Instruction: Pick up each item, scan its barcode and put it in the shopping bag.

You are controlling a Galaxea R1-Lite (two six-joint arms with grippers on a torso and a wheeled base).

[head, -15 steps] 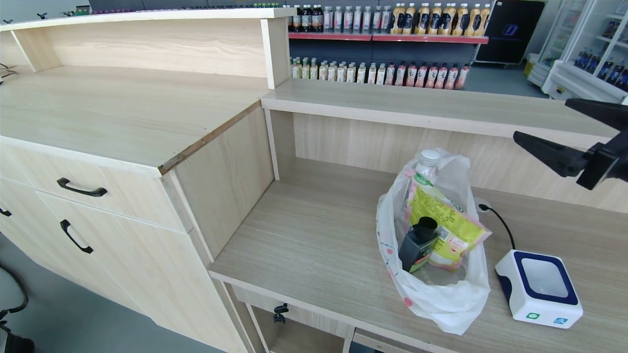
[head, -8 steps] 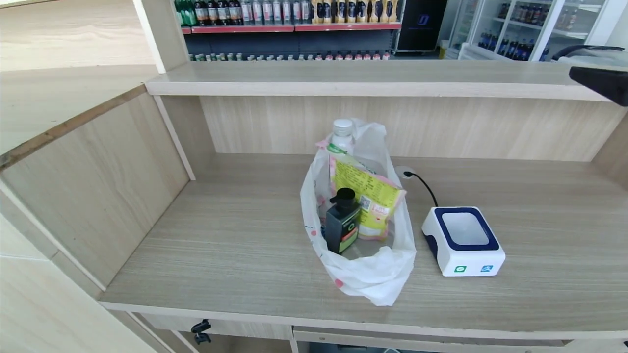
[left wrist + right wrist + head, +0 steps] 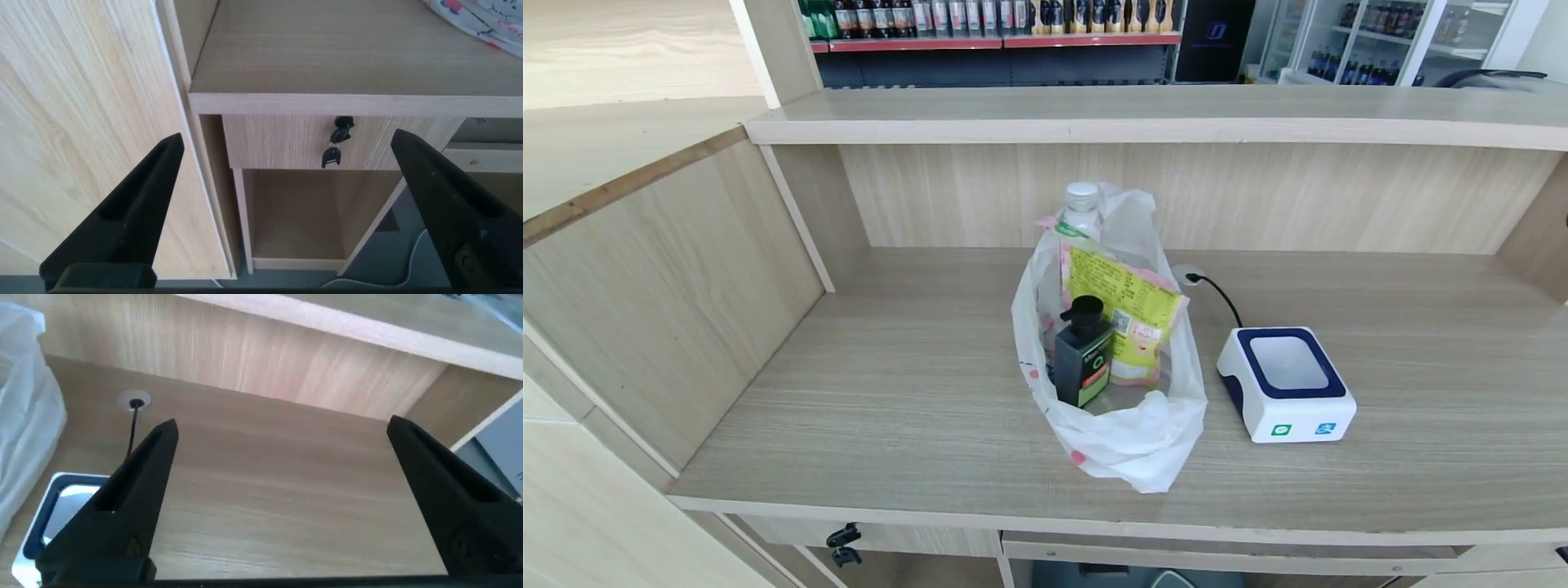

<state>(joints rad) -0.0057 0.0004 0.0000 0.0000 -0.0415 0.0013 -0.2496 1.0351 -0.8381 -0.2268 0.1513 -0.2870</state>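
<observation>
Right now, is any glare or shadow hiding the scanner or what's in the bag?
Head view: even light; the scanner window is pale with no hot spot, and the shopping bag contents are plain to see. Right wrist view: the open right gripper is a dark silhouette, partly covering the scanner. Left wrist view: the recess under the counter lies in shade.

1. No words can be read clearly.
2. The yellow snack pouch (image 3: 1125, 310) carries print and a square code, too small to read.
3. The barcode scanner (image 3: 1286, 384) shows one green and one blue icon.
</observation>
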